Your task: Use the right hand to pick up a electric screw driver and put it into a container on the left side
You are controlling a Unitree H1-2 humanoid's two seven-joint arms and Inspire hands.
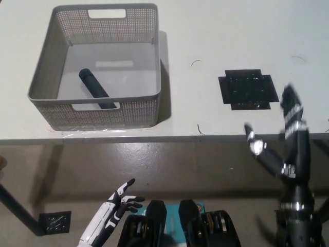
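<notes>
The black electric screwdriver point(97, 89) lies diagonally on the floor of the grey perforated basket point(41, 74), which stands at the left of the white worktop point(205, 31). The black right hand point(288, 136) hangs spread and empty off the worktop's front edge, below a black cross-shaped mat point(249, 89). The white left hand point(115, 203) rests low, fingers apart, holding nothing.

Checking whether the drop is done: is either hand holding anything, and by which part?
Nothing is held. The right hand is open at the table edge, the left hand open below; the screwdriver lies in the basket.
</notes>
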